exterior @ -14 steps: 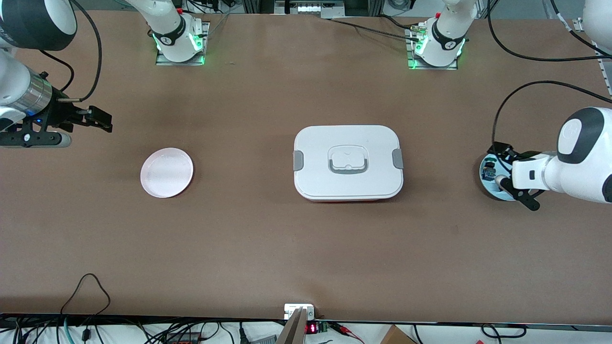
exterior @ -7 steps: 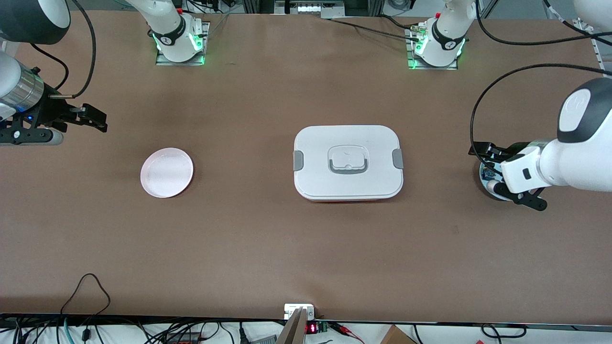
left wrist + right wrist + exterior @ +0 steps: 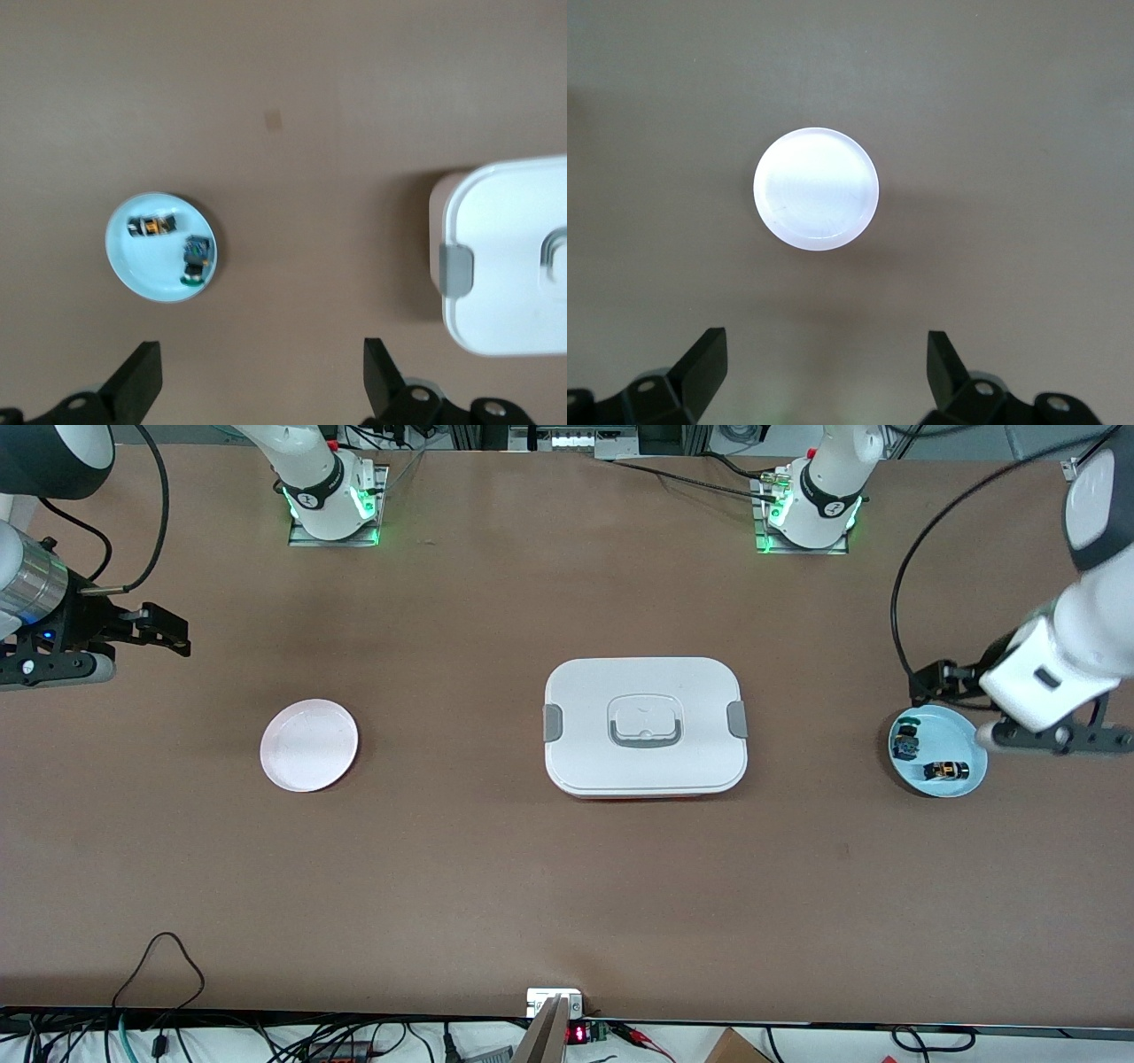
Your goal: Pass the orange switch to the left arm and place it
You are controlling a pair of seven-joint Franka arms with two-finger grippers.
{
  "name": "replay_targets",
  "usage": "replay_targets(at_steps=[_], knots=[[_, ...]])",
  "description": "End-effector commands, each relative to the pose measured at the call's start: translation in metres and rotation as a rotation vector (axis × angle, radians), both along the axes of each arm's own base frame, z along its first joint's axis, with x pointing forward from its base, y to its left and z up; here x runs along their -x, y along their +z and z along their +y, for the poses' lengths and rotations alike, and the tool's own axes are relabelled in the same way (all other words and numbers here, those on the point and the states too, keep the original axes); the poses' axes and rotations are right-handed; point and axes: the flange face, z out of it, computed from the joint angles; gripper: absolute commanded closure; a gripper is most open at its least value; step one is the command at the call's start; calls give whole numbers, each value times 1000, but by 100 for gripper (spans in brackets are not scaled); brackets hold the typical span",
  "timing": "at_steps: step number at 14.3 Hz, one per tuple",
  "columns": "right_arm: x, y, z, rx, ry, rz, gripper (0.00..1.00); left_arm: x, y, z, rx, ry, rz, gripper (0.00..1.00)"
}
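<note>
Brown tabletop (image 3: 461, 850) carries the white box (image 3: 645, 726) at its middle, a pale blue plate (image 3: 961, 781) toward the left arm's end and a pink plate (image 3: 309, 745) toward the right arm's end. On the blue plate lies the orange switch (image 3: 944, 769), with a small dark component with blue and green parts (image 3: 905, 742) beside it, a little farther from the front camera. The left gripper (image 3: 262, 385) hangs with fingers spread and nothing between them above the table near the blue plate, while the right gripper (image 3: 826, 365), likewise spread and bare, waits above the table at the right arm's end near the pink plate.
</note>
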Motion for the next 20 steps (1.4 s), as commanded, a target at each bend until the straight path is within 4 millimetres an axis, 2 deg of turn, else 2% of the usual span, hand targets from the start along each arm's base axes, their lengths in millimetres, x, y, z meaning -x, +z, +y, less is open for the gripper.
replay_targets(at_steps=[1,4,9,20], knots=[[1,5,-4,-13,6,1,0,39,-8,30,8,-57,-89,0],[0,4,-1,-13,-106,-3,0,42,-7,38,19,-49,-75,0],[1,5,0,-14,-91,-1,0,54,-2,33,32,10,-6,0],[1,4,-3,-15,-95,8,0,52,0,31,36,11,10,0]])
